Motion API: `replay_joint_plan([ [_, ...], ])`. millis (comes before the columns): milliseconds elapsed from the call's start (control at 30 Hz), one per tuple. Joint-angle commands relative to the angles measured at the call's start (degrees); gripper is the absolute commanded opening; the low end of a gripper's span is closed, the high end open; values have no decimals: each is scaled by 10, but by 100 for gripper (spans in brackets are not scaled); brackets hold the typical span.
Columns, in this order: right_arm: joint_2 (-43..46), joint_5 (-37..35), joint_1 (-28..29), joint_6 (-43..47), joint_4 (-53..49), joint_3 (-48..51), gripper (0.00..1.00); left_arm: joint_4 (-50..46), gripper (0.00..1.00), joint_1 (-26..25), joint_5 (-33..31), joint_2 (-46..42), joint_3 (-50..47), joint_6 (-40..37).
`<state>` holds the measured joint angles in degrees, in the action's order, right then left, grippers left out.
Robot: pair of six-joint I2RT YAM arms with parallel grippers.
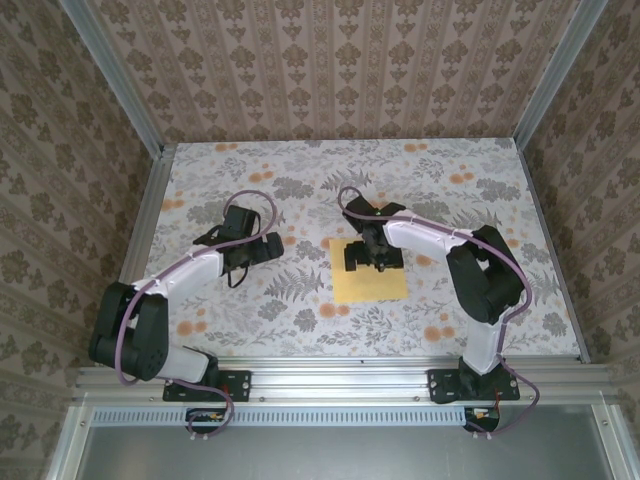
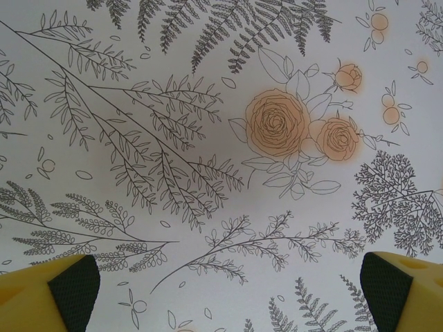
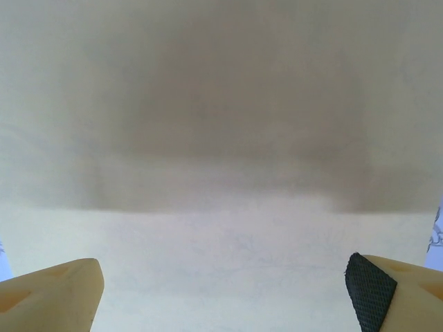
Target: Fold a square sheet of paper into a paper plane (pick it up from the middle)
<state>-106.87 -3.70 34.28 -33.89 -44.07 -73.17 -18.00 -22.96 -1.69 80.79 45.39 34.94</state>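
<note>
Brown damask wallpaper (image 1: pixel 330 60) closes in three sides of the cell, and silver frame posts (image 1: pixel 110 70) stand at its back corners. Between them lies the tabletop (image 1: pixel 431 312), covered in a grey fern print with small orange flowers.

The square sheet of paper (image 1: pixel 372 288) lies flat on the tabletop a little right of centre, bright yellow and plain, with its edges roughly in line with the table's edges. No crease can be made out on it from above.

The right pincer (image 1: pixel 373 262) hangs over the far half of the sheet, pointing down, with its arm reaching in from the right. From the right wrist, its two yellow fingers (image 3: pixel 52 294) sit at the bottom corners of the view, spread wide with nothing clamped between them. Blurred pale yellow paper runs under them, with a grey shadow over its upper part. Whether the fingertips touch the paper cannot be told.

The left pincer (image 1: pixel 255 250) is well apart from the sheet, over bare tabletop on the left half. From the left wrist, its fingers (image 2: pixel 48 290) also stand fully spread and hold nothing. Below them are fern sprays and a cluster of orange roses (image 2: pixel 277 124), the largest with two smaller ones to its right.
</note>
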Motion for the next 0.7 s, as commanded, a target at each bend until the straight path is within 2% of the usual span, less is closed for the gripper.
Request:
replay_joint_plan([
  [0,-6,19,8,-15,-5,19,94,-8,100,-5,4,9,9,2],
  [333,-48,22,24,-9,-16,25,94,-6,100,-5,5,17,9,4],
  [667,-63,21,23,4,-18,28,78,-8,100,-5,4,20,10,3],
])
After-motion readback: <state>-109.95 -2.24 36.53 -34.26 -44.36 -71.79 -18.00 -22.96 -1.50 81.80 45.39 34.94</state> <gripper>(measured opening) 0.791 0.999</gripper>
